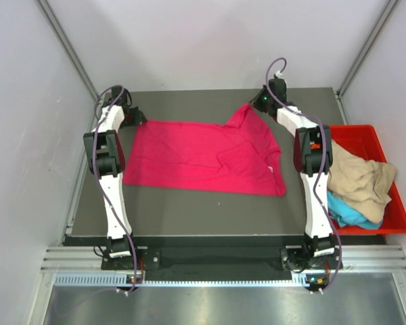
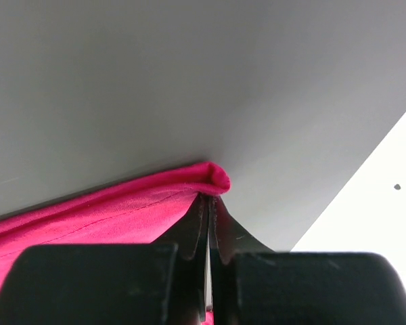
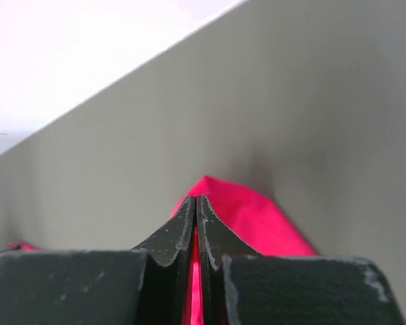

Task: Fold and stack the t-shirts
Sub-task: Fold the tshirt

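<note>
1. The magenta t-shirt (image 1: 203,159) lies spread across the middle of the dark table (image 1: 189,206), with its long side running left to right.
2. Most of the cloth lies flat. The far right part rises to a peak at the back of the table.
3. The left hand (image 2: 208,203) is clenched on the shirt's far left corner. In the left wrist view its black fingers press together, with a rolled pink edge pinched at the tips, right at the table surface.
4. The right hand (image 3: 195,203) is clenched on the raised far right part of the same shirt. In the right wrist view, pink cloth shows in the slit between the closed fingers and bulges out just past the tips.
5. Both arms reach forward from the near edge, one along each side of the shirt.
6. A red bin (image 1: 357,132) stands at the right side of the table, just beside the right arm.
7. A crumpled tan t-shirt (image 1: 360,177) fills the middle of the bin.
8. A turquoise t-shirt (image 1: 348,212) shows beneath it, toward the bin's near end.
</note>
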You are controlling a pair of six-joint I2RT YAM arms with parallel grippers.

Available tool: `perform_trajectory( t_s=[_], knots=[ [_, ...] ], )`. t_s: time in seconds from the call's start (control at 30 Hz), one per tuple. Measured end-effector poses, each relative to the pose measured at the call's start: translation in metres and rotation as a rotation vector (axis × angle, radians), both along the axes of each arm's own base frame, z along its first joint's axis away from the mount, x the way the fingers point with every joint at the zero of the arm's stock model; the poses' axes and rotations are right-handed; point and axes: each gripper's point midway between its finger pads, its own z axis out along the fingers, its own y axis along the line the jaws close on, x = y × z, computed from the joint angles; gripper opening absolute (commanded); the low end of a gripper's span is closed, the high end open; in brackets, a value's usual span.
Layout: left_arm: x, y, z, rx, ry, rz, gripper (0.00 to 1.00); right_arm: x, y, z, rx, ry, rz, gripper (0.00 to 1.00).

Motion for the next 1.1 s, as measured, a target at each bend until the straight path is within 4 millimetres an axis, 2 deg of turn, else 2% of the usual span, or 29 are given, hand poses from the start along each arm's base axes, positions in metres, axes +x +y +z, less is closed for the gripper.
perform_trajectory(
  t_s=[0.3,0.4,0.53,0.73,0.83,1.1],
  knots=[
    [0.001,0.000,0.001,0.013,-0.053,-0.055,0.00,-0.020,-0.016,0.079,0.025,-0.064,-0.028,0.00],
    [-0.003,-0.002,0.002,0.017,-0.060,-0.076,0.00,-0.032,-0.022,0.092,0.024,-0.067,-0.037,0.00],
    [-0.010,-0.001,0.002,0.031,-0.060,-0.102,0.00,-0.050,-0.026,0.088,0.020,-0.036,-0.039,0.00],
    [-0.029,0.001,0.002,0.062,-0.037,-0.139,0.00,-0.082,-0.026,0.056,0.023,0.061,-0.020,0.00],
    [-0.035,0.005,0.007,0.078,-0.038,-0.151,0.00,-0.096,-0.025,0.048,0.028,0.094,-0.006,0.00],
    [-0.049,0.015,0.028,0.140,-0.050,-0.159,0.00,-0.117,-0.021,0.066,0.051,0.082,0.028,0.00]
  ],
)
